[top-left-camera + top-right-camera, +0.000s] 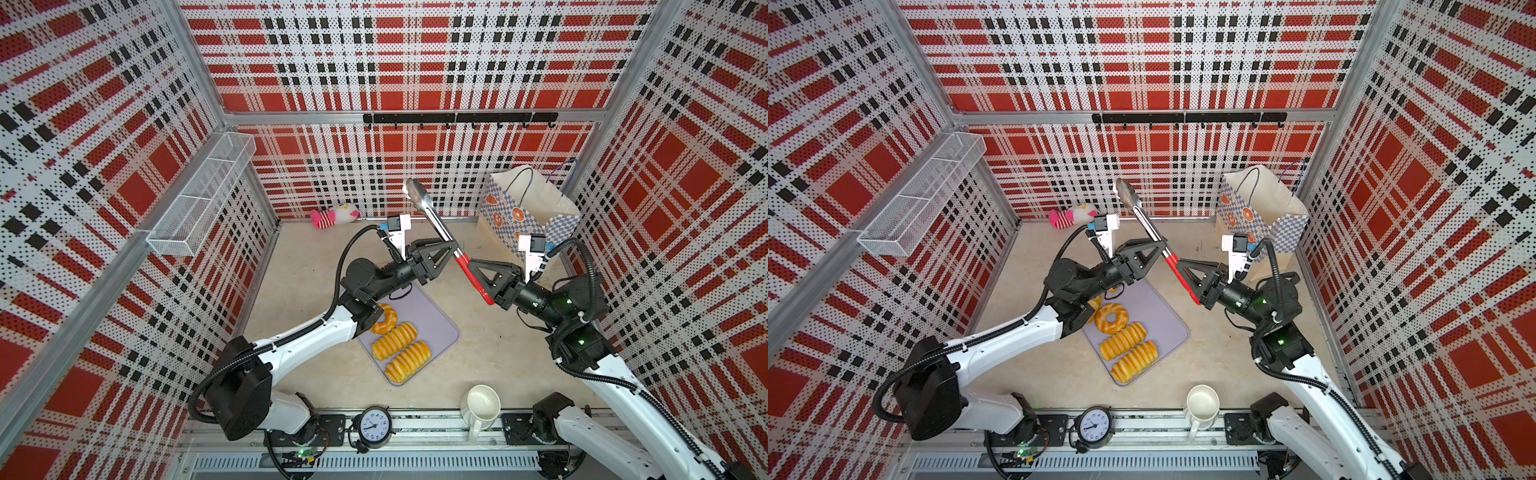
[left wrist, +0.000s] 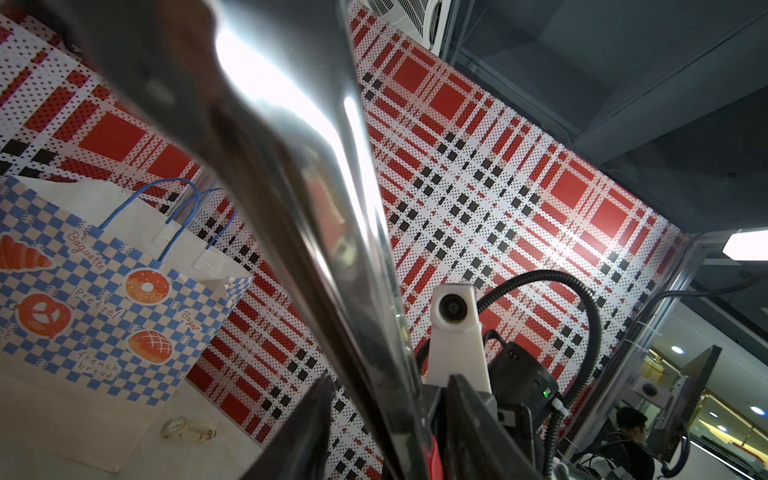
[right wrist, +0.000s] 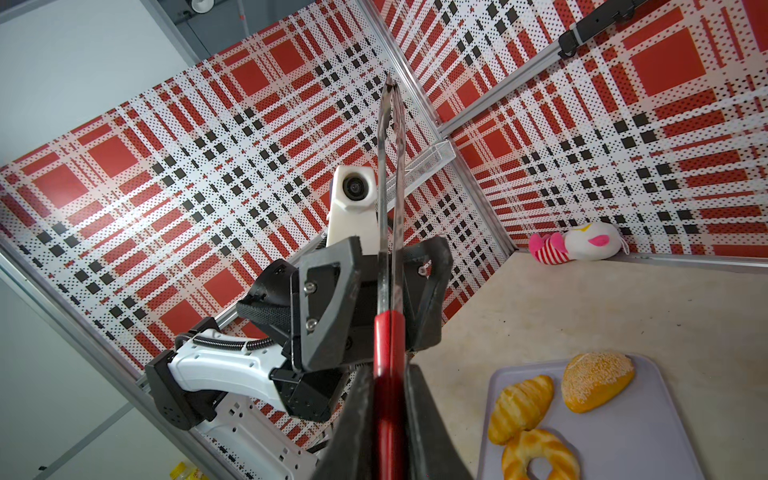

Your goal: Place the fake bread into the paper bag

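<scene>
Bread (image 1: 395,340): on tray (image 1: 436,316), mid-table, loaves' long axes 8–2 o'clock | Bag (image 1: 528,208): upright, open, at 1 o'clock | Tongs (image 1: 436,224): aloft, axis 11–5, bread at 7 o'clock from them | Right gripper (image 1: 471,266): clamped on red handle | Left gripper (image 1: 451,245): nearer bread, jaws straddling steel shaft; grip cannot be told.
</scene>
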Tool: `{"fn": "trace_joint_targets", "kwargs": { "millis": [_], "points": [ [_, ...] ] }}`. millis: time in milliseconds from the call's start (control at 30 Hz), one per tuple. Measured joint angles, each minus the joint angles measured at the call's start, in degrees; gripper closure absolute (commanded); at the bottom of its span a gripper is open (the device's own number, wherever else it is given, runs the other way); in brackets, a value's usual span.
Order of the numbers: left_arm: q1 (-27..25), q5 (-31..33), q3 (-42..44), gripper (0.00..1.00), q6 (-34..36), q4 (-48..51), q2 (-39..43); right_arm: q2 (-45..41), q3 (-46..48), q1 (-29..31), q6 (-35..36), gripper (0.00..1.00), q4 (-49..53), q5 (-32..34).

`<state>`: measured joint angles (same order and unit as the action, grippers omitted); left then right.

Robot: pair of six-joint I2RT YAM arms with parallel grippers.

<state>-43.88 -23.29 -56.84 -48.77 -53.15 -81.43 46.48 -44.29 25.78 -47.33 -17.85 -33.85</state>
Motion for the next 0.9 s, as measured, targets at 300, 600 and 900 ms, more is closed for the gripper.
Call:
{"fn": "trace_joint_targets", "kwargs": {
  "millis": [300,600,900],
  "points": [
    [-0.04,0.28,0.0,0.72,-0.9,-2.62,-1.07,0.63,0.63,0.0,1.44,0.58,-2.01,-0.52],
    [-0.02,-0.48,0.85,0.76,-1.6,-2.67,-0.66,-2.78,-10.86,0.22,21.75,0.41,16.85,3.32],
    [-0.04,-1.46,1.62,0.78,-2.43,-2.4,0.9,4.37,-20.68,0.31,34.71,0.4,34.01,-0.61]
  ]
}}
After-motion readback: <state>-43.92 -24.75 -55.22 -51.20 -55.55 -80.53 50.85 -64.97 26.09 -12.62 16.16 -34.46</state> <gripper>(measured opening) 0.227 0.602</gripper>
